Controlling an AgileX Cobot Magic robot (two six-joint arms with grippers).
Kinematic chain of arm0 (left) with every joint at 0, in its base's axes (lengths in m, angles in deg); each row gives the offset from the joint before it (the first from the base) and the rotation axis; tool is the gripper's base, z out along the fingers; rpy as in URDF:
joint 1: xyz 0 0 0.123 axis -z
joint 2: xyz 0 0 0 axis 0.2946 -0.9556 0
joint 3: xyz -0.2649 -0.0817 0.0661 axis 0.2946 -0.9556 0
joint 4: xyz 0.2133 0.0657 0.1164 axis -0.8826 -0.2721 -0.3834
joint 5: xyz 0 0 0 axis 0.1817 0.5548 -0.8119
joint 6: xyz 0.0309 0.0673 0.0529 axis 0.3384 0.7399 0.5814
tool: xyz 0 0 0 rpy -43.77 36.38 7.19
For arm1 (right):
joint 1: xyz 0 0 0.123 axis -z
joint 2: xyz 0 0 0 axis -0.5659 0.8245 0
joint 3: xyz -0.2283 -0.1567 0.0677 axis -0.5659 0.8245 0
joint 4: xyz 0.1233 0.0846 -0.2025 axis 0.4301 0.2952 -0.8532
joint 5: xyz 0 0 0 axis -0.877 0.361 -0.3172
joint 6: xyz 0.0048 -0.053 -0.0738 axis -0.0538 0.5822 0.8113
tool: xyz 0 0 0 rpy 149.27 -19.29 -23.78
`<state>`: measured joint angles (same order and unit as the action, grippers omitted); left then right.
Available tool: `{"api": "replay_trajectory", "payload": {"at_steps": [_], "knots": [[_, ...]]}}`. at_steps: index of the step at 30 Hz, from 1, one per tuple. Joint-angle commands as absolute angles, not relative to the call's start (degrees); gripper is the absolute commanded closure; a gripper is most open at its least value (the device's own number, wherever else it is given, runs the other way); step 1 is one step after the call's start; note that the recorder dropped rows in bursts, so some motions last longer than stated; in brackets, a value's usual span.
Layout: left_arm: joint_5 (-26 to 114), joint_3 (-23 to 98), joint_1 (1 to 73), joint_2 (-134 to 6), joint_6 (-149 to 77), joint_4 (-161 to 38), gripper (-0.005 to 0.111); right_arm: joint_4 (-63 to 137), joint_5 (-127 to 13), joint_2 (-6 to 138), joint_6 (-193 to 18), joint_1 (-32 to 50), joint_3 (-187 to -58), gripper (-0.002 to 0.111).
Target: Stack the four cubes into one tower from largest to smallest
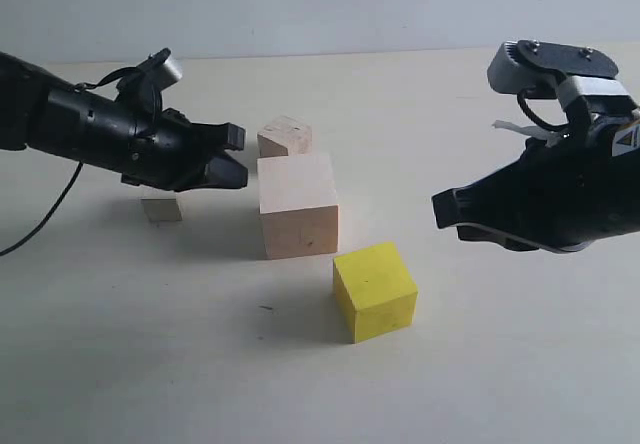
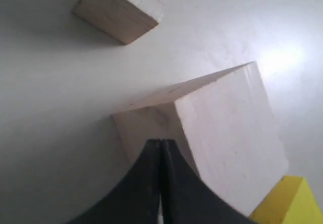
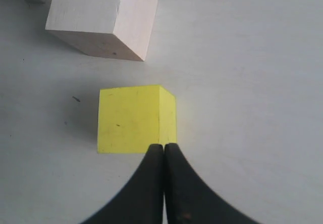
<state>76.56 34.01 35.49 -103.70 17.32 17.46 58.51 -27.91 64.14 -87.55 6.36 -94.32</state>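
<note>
No writing is legible; a small sticker [image 1: 629, 137] on the right arm [image 1: 560, 204] is too blurred to read.

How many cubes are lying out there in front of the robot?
4. The large pale cube sits in the middle. The yellow cube lies in front of it, to the right. A small wooden cube stands behind it. The smallest cube sits farther left. None looks hidden.

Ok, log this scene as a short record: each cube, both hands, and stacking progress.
base: large pale wooden cube, on the white table, top bare
second: bright yellow cube, on table, apart from it
third: small pale wooden cube, behind the large one
fourth: smallest pale wooden cube, left of the large one
left hand: shut, empty, near the large cube
right hand: shut, empty, aimed at the yellow cube
stacking: not started
</note>
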Motion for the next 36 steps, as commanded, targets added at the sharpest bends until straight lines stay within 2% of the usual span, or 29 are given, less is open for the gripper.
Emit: {"api": "replay_trajectory", "payload": {"at_steps": [1, 36], "knots": [[76.66, 36.39, 36.04, -104.84, 16.73, 18.14, 0.107, 58.45, -26.83, 64.10, -86.96, 6.11, -94.71, 0.108], [77.88, 38.05, 36.04, -107.68, 16.69, 18.35, 0.107, 58.34, -26.64, 64.10, -86.96, 6.11, -94.71, 0.108]]}}
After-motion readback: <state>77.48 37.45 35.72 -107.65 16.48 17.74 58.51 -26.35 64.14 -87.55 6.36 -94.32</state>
